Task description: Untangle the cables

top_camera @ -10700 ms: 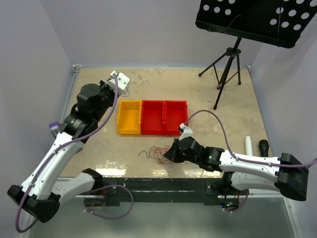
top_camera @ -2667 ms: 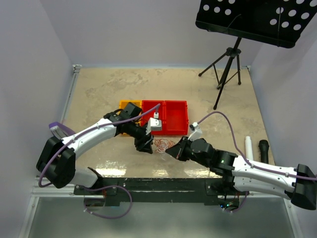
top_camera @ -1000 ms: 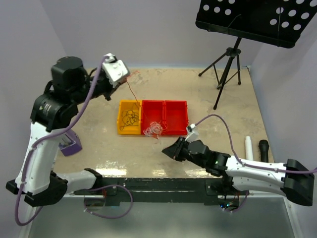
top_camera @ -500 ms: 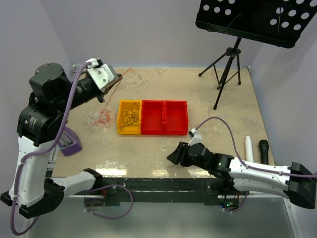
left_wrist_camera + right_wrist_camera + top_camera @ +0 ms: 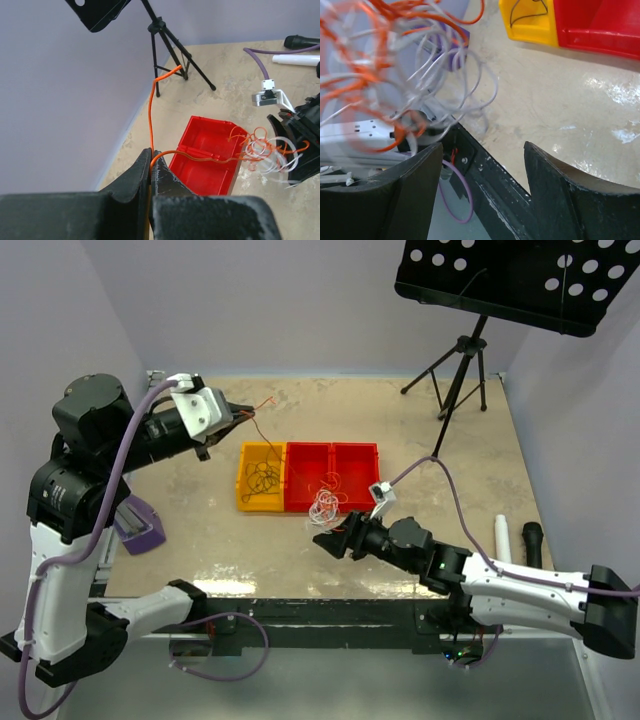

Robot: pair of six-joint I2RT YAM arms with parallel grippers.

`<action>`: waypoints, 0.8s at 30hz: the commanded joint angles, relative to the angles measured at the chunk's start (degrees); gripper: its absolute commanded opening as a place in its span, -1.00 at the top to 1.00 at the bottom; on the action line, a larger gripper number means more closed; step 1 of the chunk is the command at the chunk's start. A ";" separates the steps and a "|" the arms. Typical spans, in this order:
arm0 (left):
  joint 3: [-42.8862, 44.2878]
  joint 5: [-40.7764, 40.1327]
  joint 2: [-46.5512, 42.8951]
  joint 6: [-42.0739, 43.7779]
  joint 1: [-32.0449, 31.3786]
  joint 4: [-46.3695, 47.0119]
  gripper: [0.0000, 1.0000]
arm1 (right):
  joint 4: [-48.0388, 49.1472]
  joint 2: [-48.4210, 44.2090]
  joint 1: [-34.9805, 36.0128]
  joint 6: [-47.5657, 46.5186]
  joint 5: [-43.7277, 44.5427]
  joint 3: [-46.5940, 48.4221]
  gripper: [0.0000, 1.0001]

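While left gripper (image 5: 150,157) pinches orange cable (image 5: 151,115), right gripper (image 5: 482,147) spread; white-orange tangle (image 5: 326,502) near it.

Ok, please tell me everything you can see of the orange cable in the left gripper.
The orange cable is a thin, flexible wire, plastic-coated by its look. The left gripper is shut on it. One short end rises from the jaws to a bent tip. The longer part stretches past the red bin into a loose tangle of orange and white loops, close to the open right gripper.
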 commanded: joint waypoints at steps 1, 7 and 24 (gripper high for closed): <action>-1.26 6.57 -0.44 -2.83 0.18 0.49 1.00 | 4.85 -1.43 0.02 -1.87 0.60 1.65 -0.40; -5.57 12.72 -0.71 -9.06 0.18 3.74 1.00 | 11.88 0.84 0.02 -1.69 3.24 2.79 -0.33; -7.67 18.18 -2.29 -10.48 0.09 5.67 1.00 | 19.01 6.04 0.11 -7.41 -4.14 4.29 -0.30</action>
